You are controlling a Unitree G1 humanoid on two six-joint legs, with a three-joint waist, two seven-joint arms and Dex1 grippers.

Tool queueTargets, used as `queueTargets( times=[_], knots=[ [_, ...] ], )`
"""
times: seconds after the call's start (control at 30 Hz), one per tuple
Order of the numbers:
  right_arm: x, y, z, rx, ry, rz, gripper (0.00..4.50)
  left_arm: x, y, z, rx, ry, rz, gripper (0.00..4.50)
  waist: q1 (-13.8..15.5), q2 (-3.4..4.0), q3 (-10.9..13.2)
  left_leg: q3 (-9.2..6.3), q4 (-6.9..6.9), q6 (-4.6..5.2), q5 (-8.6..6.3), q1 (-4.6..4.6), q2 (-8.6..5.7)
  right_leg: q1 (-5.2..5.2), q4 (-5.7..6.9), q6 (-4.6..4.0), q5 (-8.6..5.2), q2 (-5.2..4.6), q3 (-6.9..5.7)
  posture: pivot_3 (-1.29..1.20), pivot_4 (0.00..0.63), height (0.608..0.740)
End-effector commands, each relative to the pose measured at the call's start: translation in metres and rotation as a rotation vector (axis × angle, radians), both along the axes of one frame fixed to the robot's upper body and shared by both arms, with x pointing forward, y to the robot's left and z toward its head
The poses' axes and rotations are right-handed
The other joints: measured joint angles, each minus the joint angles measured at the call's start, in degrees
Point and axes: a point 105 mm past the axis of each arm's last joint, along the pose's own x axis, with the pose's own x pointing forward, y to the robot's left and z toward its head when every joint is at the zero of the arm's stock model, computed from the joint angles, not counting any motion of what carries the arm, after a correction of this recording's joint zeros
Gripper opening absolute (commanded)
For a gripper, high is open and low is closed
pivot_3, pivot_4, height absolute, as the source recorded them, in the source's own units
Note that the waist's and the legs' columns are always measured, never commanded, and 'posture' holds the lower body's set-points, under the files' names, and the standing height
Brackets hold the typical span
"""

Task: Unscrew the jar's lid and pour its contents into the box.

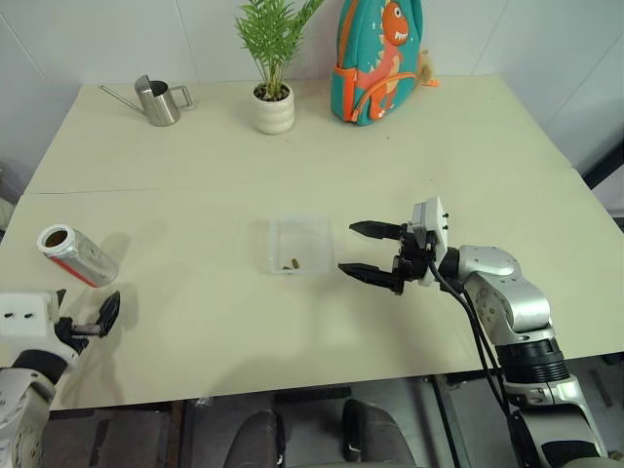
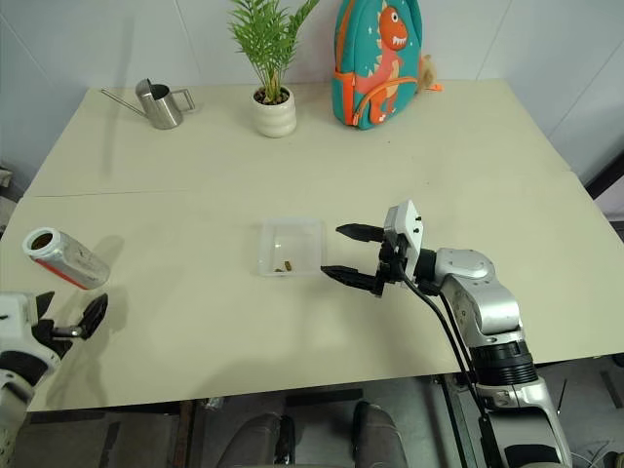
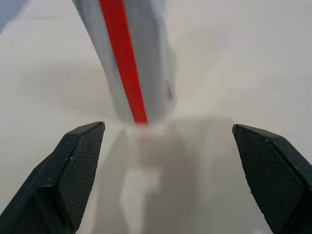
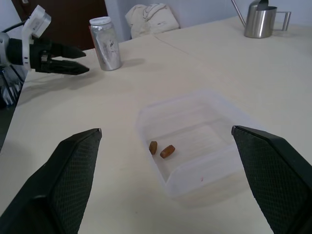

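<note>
Clear plastic marked the box [image 1: 300, 244], which sat mid-table in my head view with two olive-brown bits [image 1: 291, 263] lying at its near edge. My right gripper [image 1: 365, 250] hovered just beside the box's right side, pointing toward it, both black fingers spread wide and empty. At the table's left edge the jar [image 1: 77, 255] stood capped, dark contents showing through its lid's clear middle, red band low on its body. My left gripper [image 1: 93, 322] hung near it on the near side, apart from it and holding nothing. A steel watering can [image 1: 159, 101], a white plant pot [image 1: 274, 107] and a teal backpack [image 1: 378, 60] stood at the far side.

From my left wrist, my fingers [image 3: 73, 175] stood well apart with the jar's whitish body and red stripe ahead, untouched.

From my right wrist, my fingers [image 4: 68, 180] gaped either side of the box, the two bits inside it; beyond, the jar stood upright next to my left gripper.
</note>
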Motion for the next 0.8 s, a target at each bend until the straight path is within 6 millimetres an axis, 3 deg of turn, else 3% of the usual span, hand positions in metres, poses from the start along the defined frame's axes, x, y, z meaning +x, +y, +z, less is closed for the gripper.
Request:
queueTargets(
  times=[0.03, 0.13, 0.2, 0.3, 0.43, 0.8],
  knots=[
    [0.003, -0.011, 0.015, -0.014, -0.061, 0.001, 4.50, -0.015, -0.017, 0.020, 0.152, 0.022, -0.146, 4.47, 0.1, 0.00, 0.0, 0.01, 0.01, 0.01, -0.01, 0.00, 0.00, 0.00, -0.01, 0.00, 0.00, -0.01, 0.00, 0.00, 0.150, 0.740],
    [0.010, -0.019, 0.022, -0.040, -0.108, -0.024, 4.50, -0.013, -0.054, 0.035, 0.197, -0.011, -0.364, 4.47, 0.3, 0.02, 0.0, 0.01, 0.04, 0.05, -0.10, 0.01, -0.02, 0.00, -0.12, -0.06, -0.03, -0.04, 0.00, 0.00, 0.150, 0.740],
    [0.014, -0.024, 0.024, -0.069, -0.132, -0.032, 4.50, 0.000, -0.076, 0.050, 0.219, -0.068, -0.495, 4.47, 0.5, 0.03, 0.0, 0.01, 0.06, -0.14, -0.21, 0.00, -0.05, -0.01, -0.16, -0.09, -0.05, -0.10, 0.00, 0.00, 0.150, 0.740],
    [0.019, -0.032, 0.026, -0.093, -0.143, -0.043, 4.50, 0.017, -0.096, 0.065, 0.224, -0.110, -0.629, 4.47, 0.3, 0.08, 0.0, -0.01, 0.07, -0.08, -0.08, 0.04, -0.03, -0.01, -0.05, -0.13, -0.05, -0.05, -0.02, 0.00, 0.150, 0.740],
    [0.030, -0.047, 0.035, -0.072, -0.130, -0.099, 4.50, 0.037, -0.119, 0.072, 0.241, -0.098, -0.788, 4.47, -0.2, 0.15, 0.0, 0.09, 0.06, 0.04, 0.07, 0.06, -0.03, -0.01, 0.24, -0.13, -0.03, 0.14, 0.00, 0.00, 0.150, 0.740],
    [0.030, -0.056, 0.030, -0.076, -0.170, -0.183, 4.50, 0.060, -0.126, 0.079, 0.276, -0.086, -0.928, 4.47, -0.6, 0.17, 0.0, 0.54, 0.03, 0.09, 0.07, 0.04, 0.03, -0.04, 0.09, -0.11, -0.03, 0.29, -0.07, 0.00, 0.150, 0.740]
  ],
)
